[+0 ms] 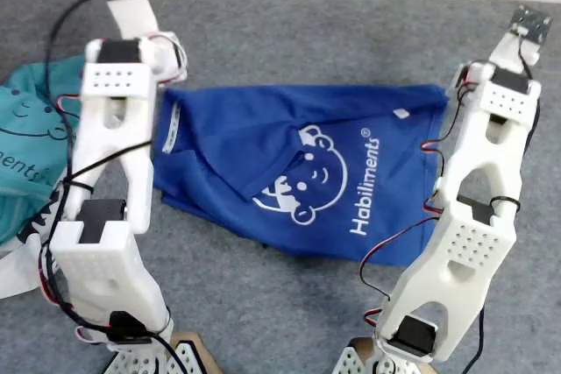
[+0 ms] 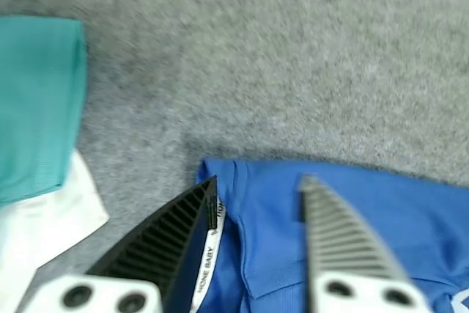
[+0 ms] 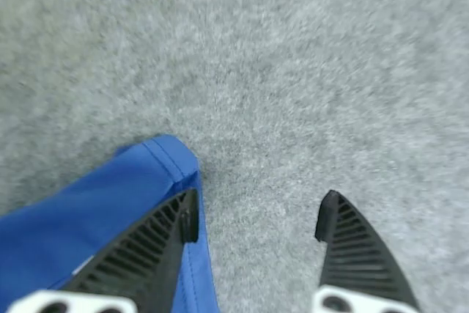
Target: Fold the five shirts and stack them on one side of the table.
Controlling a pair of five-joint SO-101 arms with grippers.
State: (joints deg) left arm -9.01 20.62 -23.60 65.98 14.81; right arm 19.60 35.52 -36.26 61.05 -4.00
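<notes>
Ribbed, pointed fingers (image 2: 176,236) of the left claw (image 2: 260,181) stand apart, empty, astride the collar of one smooth blue shirt (image 2: 352,218) spread between both arms. The right claw (image 3: 261,197) gapes wider, also empty, one finger over the shirt's hemmed corner. One teal shirt (image 2: 37,100) and one white garment (image 2: 44,232) lie beside it on the felt-like grey table (image 2: 293,49).

Spread shirt (image 1: 298,172) right of shirt pile (image 1: 26,133)

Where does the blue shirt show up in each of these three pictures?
High view: blue shirt spread mid-table between the two arms.
Left wrist view: its collar edge lies under the left hand.
Right wrist view: one corner lies by a finger of the right hand.
Shared landmark: the grey table.
</notes>
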